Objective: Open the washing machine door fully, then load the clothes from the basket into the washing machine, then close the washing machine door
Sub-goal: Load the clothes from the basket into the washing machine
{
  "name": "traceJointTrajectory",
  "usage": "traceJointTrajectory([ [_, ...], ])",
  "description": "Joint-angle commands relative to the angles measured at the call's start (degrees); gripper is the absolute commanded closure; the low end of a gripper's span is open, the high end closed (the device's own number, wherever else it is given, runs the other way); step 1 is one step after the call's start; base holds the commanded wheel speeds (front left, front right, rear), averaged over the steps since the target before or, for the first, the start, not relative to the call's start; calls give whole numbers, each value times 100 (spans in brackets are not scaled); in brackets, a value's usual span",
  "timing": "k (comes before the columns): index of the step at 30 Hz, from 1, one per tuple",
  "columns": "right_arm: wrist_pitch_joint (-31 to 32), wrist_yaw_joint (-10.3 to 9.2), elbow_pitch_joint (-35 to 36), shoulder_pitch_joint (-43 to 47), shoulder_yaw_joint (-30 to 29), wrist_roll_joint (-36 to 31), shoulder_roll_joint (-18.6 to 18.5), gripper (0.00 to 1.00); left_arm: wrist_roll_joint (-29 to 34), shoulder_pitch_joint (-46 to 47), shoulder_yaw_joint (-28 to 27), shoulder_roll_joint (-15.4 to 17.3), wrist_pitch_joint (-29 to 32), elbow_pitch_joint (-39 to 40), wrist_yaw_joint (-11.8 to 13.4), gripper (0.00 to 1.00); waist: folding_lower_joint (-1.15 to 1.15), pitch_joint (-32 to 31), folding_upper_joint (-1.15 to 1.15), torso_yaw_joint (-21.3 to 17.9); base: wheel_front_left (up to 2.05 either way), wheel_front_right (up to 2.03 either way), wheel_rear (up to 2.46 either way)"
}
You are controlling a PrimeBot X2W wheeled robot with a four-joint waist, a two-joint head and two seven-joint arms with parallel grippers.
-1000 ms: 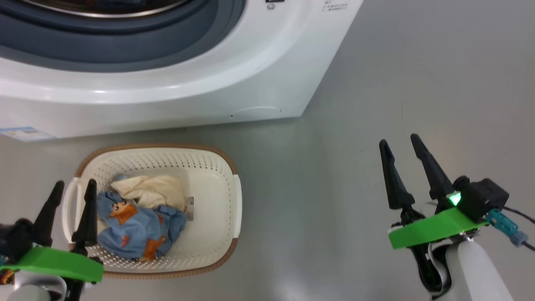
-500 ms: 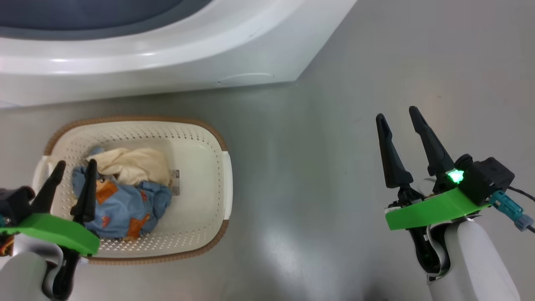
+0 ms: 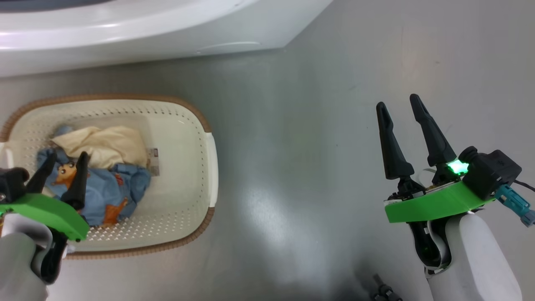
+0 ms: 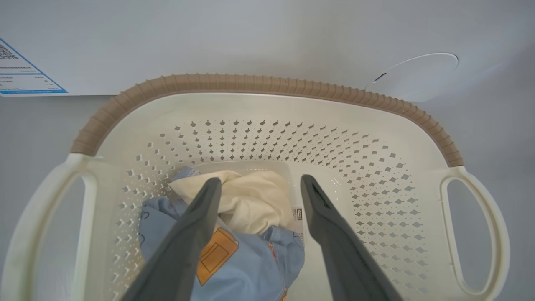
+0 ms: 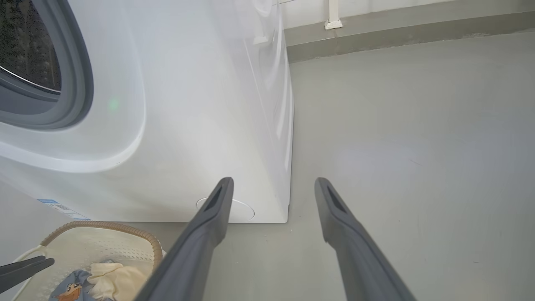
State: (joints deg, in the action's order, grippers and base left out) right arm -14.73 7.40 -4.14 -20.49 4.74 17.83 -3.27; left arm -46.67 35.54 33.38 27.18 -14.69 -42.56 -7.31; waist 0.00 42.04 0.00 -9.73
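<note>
Left tool point(image 3: 68, 155) released, masking part of clothes point(image 3: 106, 146); basket point(image 3: 179, 129) cropped at frame's left edge. Right tool point(image 3: 397, 101) released, empty.

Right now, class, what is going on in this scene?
A two-armed robot faces a washing machine with a basket on the floor in front of it. Its left claw hangs open over the blue garment and cream cloth lying in the basket, gripping neither. The right claw is open above the floor, holding nothing.
</note>
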Motion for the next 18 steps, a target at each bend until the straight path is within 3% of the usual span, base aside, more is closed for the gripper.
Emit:
traceJointTrajectory([
  [1,-27,9,163,31,132,49,39,0,-104,84,-76,278,-30,-37,-17,0,0,186,0,-103,0,0,0],
  [18,-27,9,378,-84,203,187,39,0,-928,1138,1373,497,108,-1075,-17,0,0,975,0,-362,0,0,0],
])
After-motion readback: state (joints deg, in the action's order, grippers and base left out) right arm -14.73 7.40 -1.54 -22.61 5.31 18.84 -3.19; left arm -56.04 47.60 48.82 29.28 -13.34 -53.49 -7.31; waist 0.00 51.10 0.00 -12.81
